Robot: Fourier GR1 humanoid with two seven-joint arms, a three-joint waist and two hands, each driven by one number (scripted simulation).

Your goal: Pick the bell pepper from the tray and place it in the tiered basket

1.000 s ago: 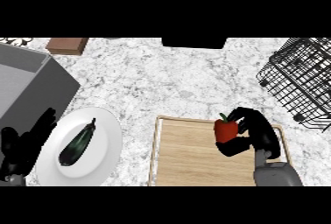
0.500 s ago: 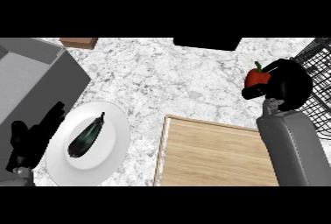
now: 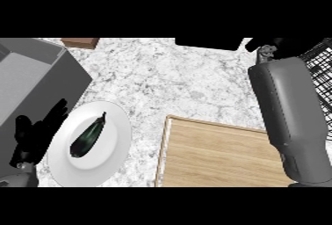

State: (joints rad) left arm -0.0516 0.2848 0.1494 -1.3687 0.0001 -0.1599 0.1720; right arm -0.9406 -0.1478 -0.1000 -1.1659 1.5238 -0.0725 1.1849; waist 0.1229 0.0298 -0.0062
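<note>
Since half a second ago the right arm has stretched further up and to the right, and the red pepper that showed in its fingers is now out of sight. The right hand (image 3: 280, 45) sits at the top edge of the head view, just beside the wire basket (image 3: 321, 70), and only a dark part of it shows. I cannot tell whether its fingers are curled or spread. The pepper is probably held in that hand, near or over the basket, but this view does not show it.

The grey forearm (image 3: 292, 118) crosses the right side of the wooden tray (image 3: 214, 156), which has nothing visible lying on it. Well apart, at the left, a dark vegetable (image 3: 88, 135) lies on a white plate (image 3: 113, 162). The left hand (image 3: 35, 132) rests beside the plate with its fingers relaxed and holding nothing.

The risk from here is a release in the wrong spot. If the hand opens while it is beside the wire rather than over a tier, the pepper could land on the counter (image 3: 162, 79) and roll. The fingers could also catch on the wire.
</note>
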